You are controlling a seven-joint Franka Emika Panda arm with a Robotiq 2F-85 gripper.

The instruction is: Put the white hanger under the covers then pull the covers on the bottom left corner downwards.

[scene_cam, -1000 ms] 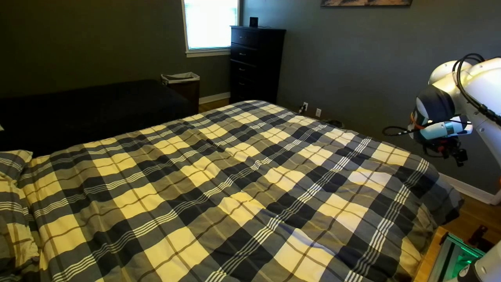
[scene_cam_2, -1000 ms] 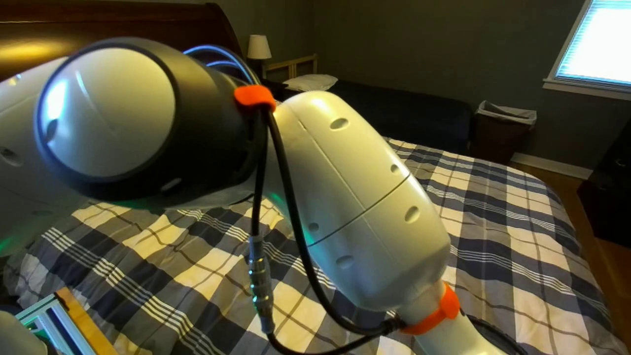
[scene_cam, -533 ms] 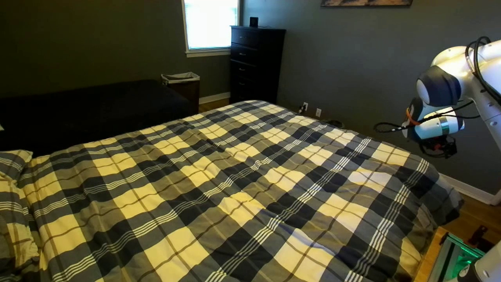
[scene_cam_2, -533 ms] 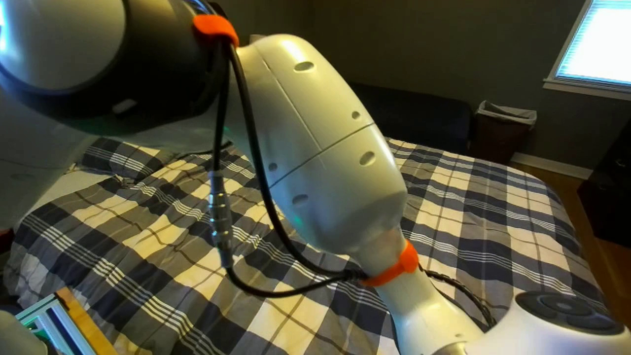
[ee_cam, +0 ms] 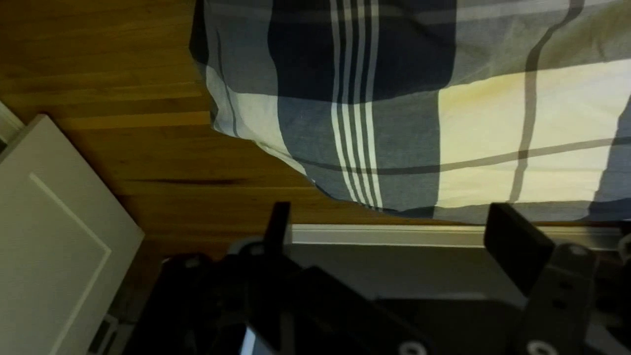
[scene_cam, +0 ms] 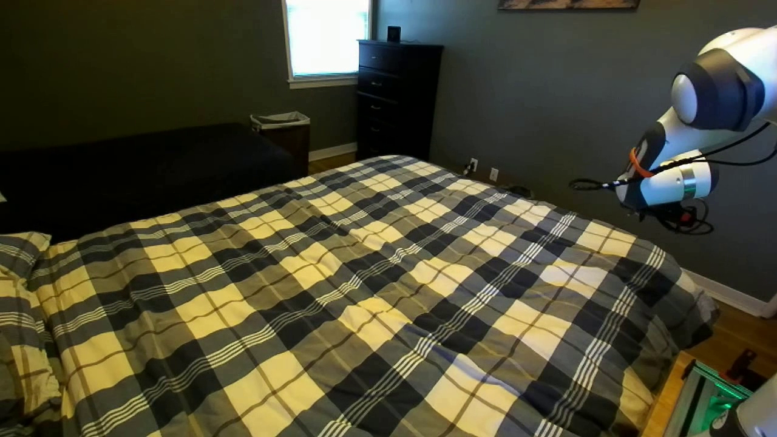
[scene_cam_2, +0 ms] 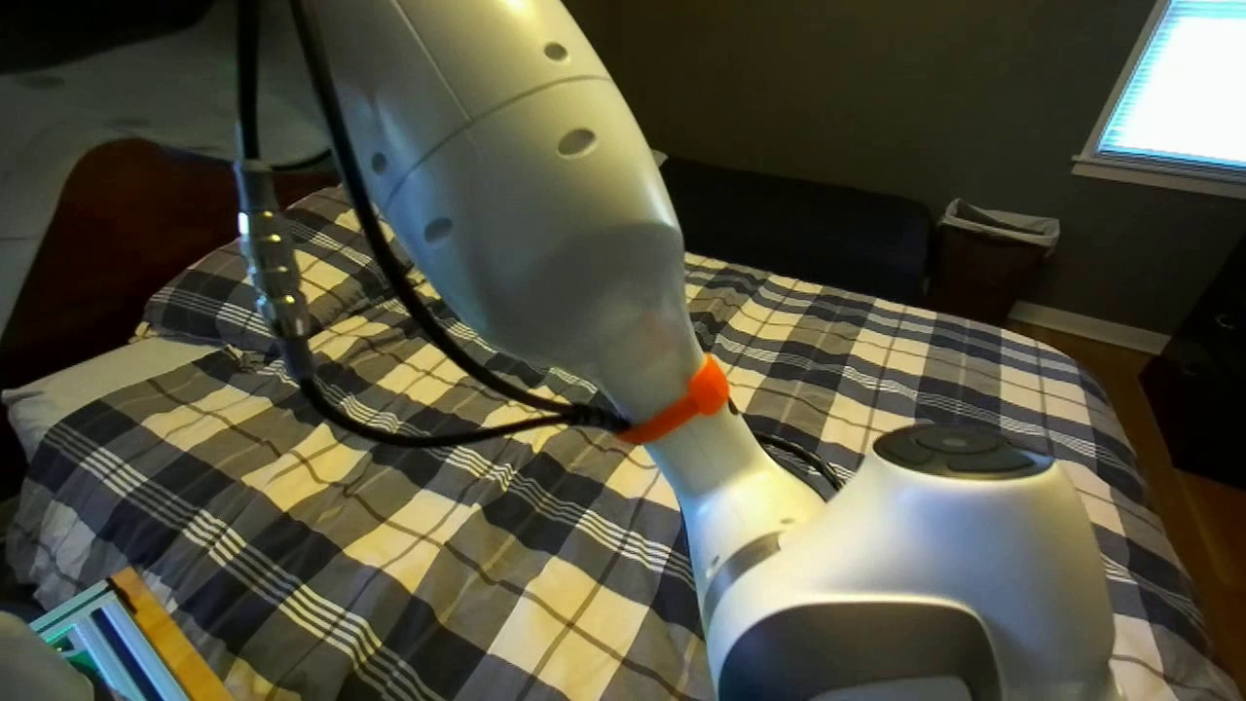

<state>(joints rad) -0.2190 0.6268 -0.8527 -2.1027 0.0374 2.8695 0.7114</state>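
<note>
In the wrist view, your tool (ee_cam: 391, 212) was nearest, in the spread position: its two black fingers (ee_cam: 515, 246) stood well apart. Beyond the tool, and apart from it, you had the covers (ee_cam: 483, 118), with one rounded corner (ee_cam: 246, 113) hanging against the wooden floor (ee_cam: 123, 162). A white baseboard (ee_cam: 384, 234) showed in the gap between the fingers.

In an exterior view, your arm (scene_cam_2: 545, 214) occupied the foreground; an orange strap (scene_cam_2: 681, 404) was fastened around it, and a black cable (scene_cam_2: 419, 440) looped beside it. An aluminium frame (scene_cam_2: 144, 645) with a wooden edge board (scene_cam_2: 172, 633) stood just beside the covers. In both exterior views, the covers lay spread wide and lightly creased, reaching to a plaid pillow (scene_cam_2: 200, 307).

Farther from you, a brown hamper (scene_cam: 282, 142) with a white liner stood near a dark chest of drawers (scene_cam: 397, 100). A small black device (scene_cam: 393, 34) rested on top of it, and a bright window (scene_cam: 328, 39) was set in the wall.
</note>
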